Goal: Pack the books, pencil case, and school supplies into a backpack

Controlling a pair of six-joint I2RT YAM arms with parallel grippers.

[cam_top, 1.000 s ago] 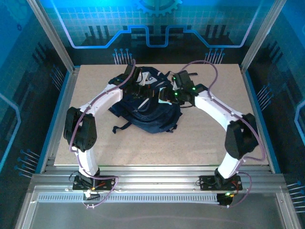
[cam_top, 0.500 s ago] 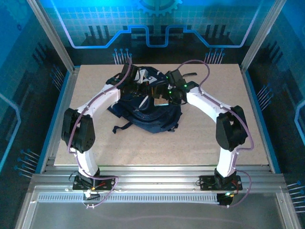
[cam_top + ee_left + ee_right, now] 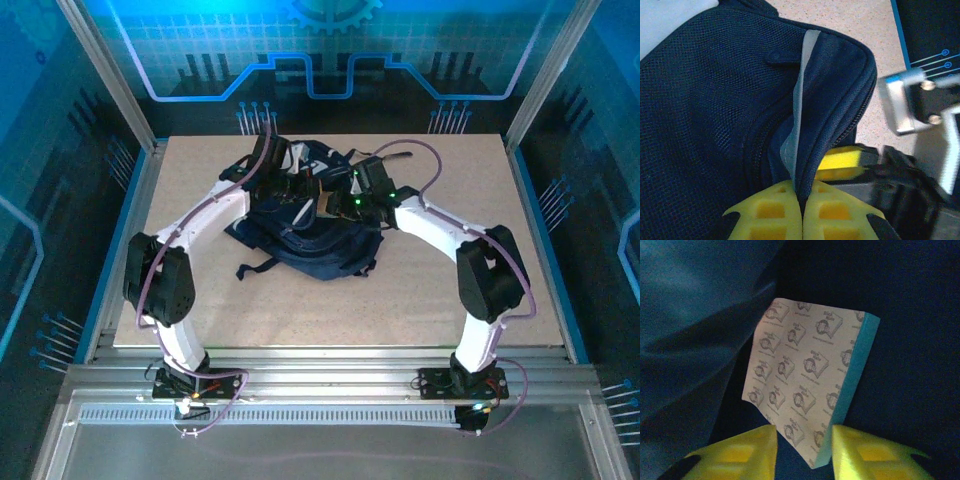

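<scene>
Surface [image 3: 440,290]: tan board inside the blue-lit enclosure. Both arms are reaching from the near edge toward the far half.

Backpack [image 3: 310,245]: dark navy and the biggest thing on the board. It lies in the far half of the surface, a little left of centre, and its top end is close to the far edge. It is slumped and rumpled rather than upright. A black strap [image 3: 255,268] trails off its near-left side onto bare board. In the left wrist view I can see mesh-textured navy fabric, a zip line, and a pale grey stripe [image 3: 801,95] that runs down a fold toward the fingers.

Left gripper [image 3: 802,220]: closed. The two yellow fingers meet with a fold of the backpack's fabric pinched between them, right where the grey stripe ends. In the top view this arm comes in over the far-left part of the backpack.

Right gripper [image 3: 804,452]: over the far-right part of the backpack, with its tip down among the dark fabric. The yellow fingers stand partly apart. The lower corner of the pad sits in the gap, and the blue edge is against the right-hand finger. I cannot tell whether the fingers are actually clamping it.

Pad [image 3: 800,375]: a small tan-pink rectangle with a repeated printed motif and a pale blue edge along one long side. It is tilted, with one corner toward the fingers. Navy fabric surrounds it on every side, so it appears to be inside the backpack's opening.
</scene>
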